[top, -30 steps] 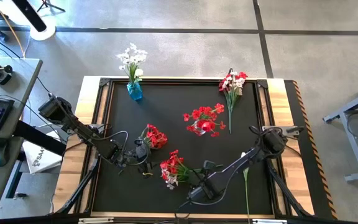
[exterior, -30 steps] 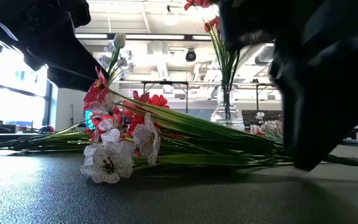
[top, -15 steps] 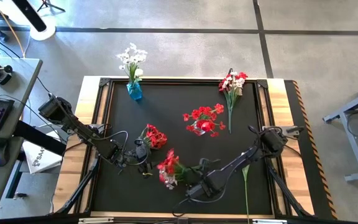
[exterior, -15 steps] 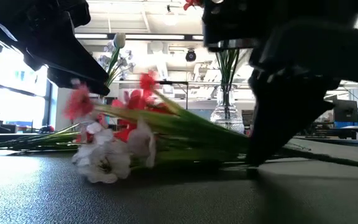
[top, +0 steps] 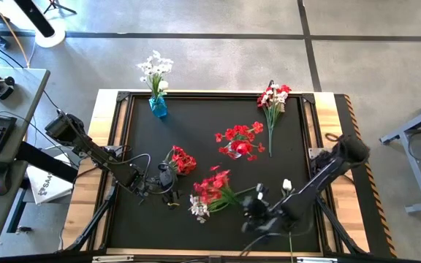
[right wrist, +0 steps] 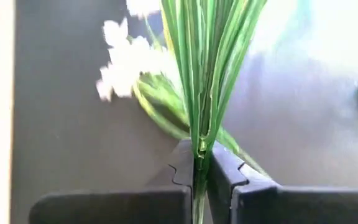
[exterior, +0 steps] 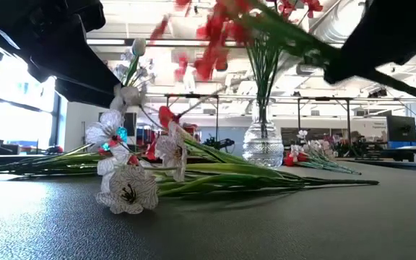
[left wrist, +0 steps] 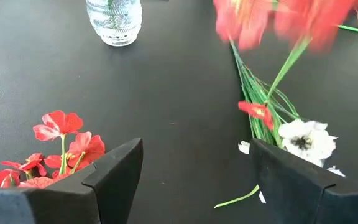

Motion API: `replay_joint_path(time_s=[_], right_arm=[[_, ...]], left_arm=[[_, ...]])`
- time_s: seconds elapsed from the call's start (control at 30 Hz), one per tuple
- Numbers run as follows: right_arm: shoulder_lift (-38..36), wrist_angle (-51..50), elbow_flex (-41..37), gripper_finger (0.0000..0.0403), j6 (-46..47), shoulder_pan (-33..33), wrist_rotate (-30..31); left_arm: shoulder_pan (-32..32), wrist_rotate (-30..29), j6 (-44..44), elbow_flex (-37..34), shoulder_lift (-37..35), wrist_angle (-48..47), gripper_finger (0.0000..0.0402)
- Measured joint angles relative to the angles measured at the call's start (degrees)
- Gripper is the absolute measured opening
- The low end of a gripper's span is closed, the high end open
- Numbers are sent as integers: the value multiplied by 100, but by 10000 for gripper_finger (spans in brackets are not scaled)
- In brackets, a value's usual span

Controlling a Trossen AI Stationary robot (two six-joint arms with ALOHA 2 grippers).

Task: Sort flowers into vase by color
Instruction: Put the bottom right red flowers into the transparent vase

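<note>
Over the black bench [top: 196, 131], the left end effector [top: 168, 179] is hovering with its fingers spread wide and empty, just beside a loose red sprig [top: 181, 159]. A blue vase [top: 158, 107] with white flowers is standing at the far left edge. A white blossom [top: 198, 210] is lying near the front, touching the bench. At mid-bench a clear glass vase [top: 234, 150] is holding red flowers. The right end effector [right wrist: 197, 163] is clamping tight on green stems of a red sprig bunch [top: 214, 186], lifting it. Another mixed bunch [top: 272, 98] is lying far right.
</note>
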Motion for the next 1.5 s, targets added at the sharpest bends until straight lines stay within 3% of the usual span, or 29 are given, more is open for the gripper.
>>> replay_joint_path(time_s=[0.13, 0.3, 0.47, 0.7, 0.8, 0.97, 1.2, 1.33, 1.5], right_arm=[[-504, 2272, -1116, 7, -770, 135, 750], [-782, 4269, -1912, 7, -1955, 141, 765], [-984, 5599, -2097, 7, -3578, 314, 851], [-1018, 8239, -2097, 3, -7089, 800, 1353], [-1018, 9039, -2115, 3, -7873, 732, 993], [-878, 9742, -2193, 2, -7931, 37, -649], [-176, 10950, -2136, 1, -7760, -995, -1231], [230, 11286, -1890, 1, -7563, -1367, -1877], [675, 11260, -1392, 7, -7467, -1540, -2016]], left_arm=[[0, 1, 1, 0, 0, 0, 282], [0, 0, -2, 0, 0, 2, 282], [0, 1, -2, 0, 0, 2, 282], [0, -1, -2, 0, 0, 4, 282], [0, -1, 137, 0, 0, 57, 282], [-86, 20, 1503, -2, 67, 1171, 282], [-205, 931, 4157, 3, 625, 4429, 282], [-75, 1004, 4591, 186, 942, 5003, 282], [124, 1006, 4489, 580, 1302, 4944, 282]])
